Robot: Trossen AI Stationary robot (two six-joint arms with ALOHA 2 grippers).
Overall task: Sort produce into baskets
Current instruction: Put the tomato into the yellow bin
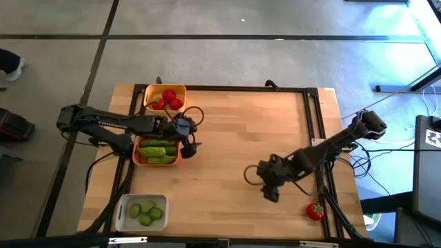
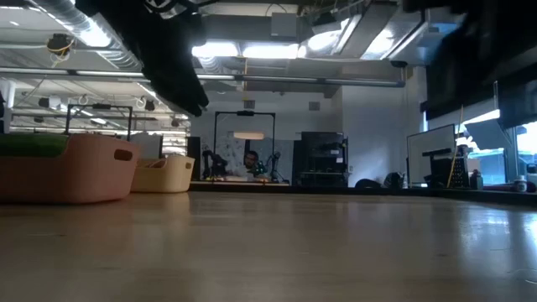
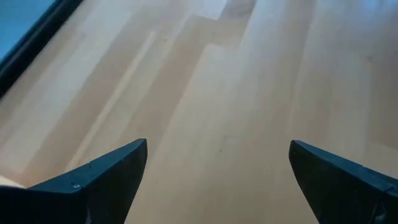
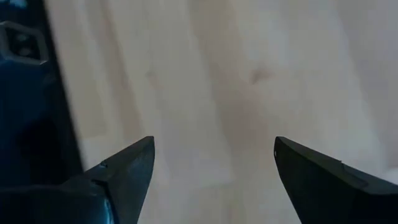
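Three baskets stand along the table's left side. The yellow basket (image 1: 180, 89) at the far end holds red tomatoes (image 1: 167, 99). The orange basket (image 1: 135, 153) in the middle holds green cucumbers (image 1: 157, 149). The white basket (image 1: 124, 207) at the near end holds pale limes (image 1: 146, 212). One red tomato (image 1: 315, 211) lies on the bare table near the right near corner. My left gripper (image 1: 189, 140) hangs open and empty just right of the orange basket. My right gripper (image 1: 267, 190) hangs open and empty over the wood, left of the lone tomato.
A black frame rail (image 1: 311, 117) runs along the table's far and right sides. Bare wood (image 1: 241, 131) lies between the two arms. In the low view the orange basket (image 2: 67, 172) and the yellow basket (image 2: 164, 174) stand at the left.
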